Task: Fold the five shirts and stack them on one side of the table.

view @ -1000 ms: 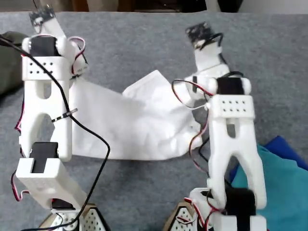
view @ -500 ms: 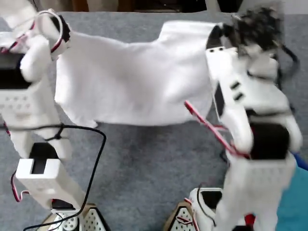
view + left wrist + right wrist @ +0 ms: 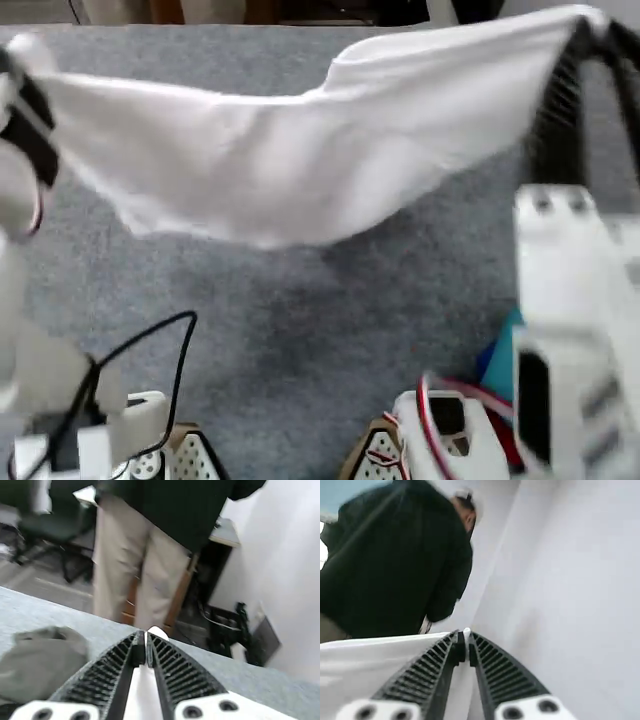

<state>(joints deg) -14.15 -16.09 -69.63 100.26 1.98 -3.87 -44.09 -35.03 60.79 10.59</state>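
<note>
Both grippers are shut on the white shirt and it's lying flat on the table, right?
Not flat. The left gripper and right gripper are both shut on the white shirt, but the high view shows it held up above the table, stretched in the air between the two arms.

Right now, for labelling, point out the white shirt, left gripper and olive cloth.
white shirt (image 3: 300, 170), high view, mid-cloth
left gripper (image 3: 146, 642), left wrist view, between fingertips
olive cloth (image 3: 37, 665), left wrist view, bunched middle
</note>
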